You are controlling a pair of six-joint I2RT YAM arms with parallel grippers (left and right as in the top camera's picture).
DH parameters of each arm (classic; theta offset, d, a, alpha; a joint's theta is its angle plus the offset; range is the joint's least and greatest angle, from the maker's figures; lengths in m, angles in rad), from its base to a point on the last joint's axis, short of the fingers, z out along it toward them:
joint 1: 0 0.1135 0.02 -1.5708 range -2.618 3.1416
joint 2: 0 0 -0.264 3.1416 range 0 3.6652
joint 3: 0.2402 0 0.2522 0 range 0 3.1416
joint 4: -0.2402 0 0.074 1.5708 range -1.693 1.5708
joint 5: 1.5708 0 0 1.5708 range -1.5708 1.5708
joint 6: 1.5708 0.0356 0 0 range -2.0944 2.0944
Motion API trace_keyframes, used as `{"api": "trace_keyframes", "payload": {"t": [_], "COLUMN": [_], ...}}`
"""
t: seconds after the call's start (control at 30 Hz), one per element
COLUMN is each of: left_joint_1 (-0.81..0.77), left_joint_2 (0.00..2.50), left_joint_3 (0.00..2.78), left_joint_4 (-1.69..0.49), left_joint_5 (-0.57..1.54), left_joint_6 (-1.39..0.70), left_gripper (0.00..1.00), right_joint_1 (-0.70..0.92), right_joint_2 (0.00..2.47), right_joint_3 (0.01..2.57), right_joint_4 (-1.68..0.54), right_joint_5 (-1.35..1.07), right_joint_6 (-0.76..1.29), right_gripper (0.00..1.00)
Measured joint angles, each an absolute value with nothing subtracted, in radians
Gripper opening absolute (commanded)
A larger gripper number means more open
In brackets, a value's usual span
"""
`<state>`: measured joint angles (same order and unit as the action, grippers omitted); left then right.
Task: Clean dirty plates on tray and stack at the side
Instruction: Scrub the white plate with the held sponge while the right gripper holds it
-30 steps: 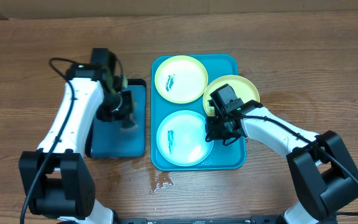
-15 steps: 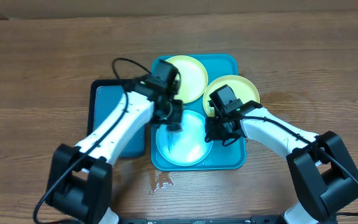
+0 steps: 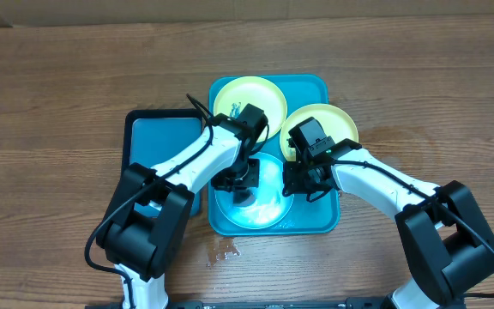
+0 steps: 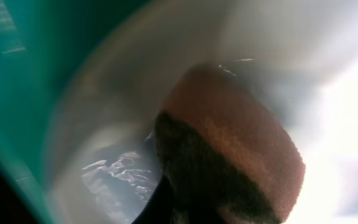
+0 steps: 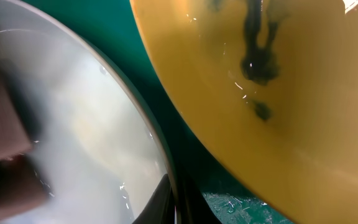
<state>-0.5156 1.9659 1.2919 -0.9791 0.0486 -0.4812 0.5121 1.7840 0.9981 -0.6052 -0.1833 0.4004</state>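
Left end effector [image 3: 240,182] is clamped on a brown sponge [image 4: 235,137] that rests on the near plate [image 3: 268,210] in the teal tray [image 3: 311,86]. Right end effector [image 3: 304,184] is closed on that plate's right rim. The tray also holds a far plate [image 3: 251,103], and a third plate [image 3: 328,122] overlaps its right rim. Only the right wrist view shows the dark smears [image 5: 257,59] on this yellow plate. A blue tray [image 3: 157,142] lies to the left on the tabletop [image 3: 58,86].

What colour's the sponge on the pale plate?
Orange-brown sponge with a dark scouring side; the left wrist view shows it best.
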Motion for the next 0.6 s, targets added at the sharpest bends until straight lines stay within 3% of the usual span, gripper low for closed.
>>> {"api": "trace_keyframes", "payload": {"t": [0.3, 0.6], "left_joint_1": [-0.416, -0.419], "left_joint_2": [1.968, 1.984], "left_joint_3": [1.291, 1.281], "left_joint_4": [-0.995, -0.791], "left_joint_5": [0.013, 0.352], "left_joint_6": [-0.467, -0.286], "left_gripper": [0.04, 0.04], "right_joint_1": [0.52, 0.518], "right_joint_2": [1.784, 1.783], "right_joint_3": [0.998, 0.998], "right_joint_4": [-0.598, -0.606], "right_joint_5": [-0.187, -0.176], "right_joint_6": [0.405, 0.416], "right_gripper": [0.04, 0.04]}}
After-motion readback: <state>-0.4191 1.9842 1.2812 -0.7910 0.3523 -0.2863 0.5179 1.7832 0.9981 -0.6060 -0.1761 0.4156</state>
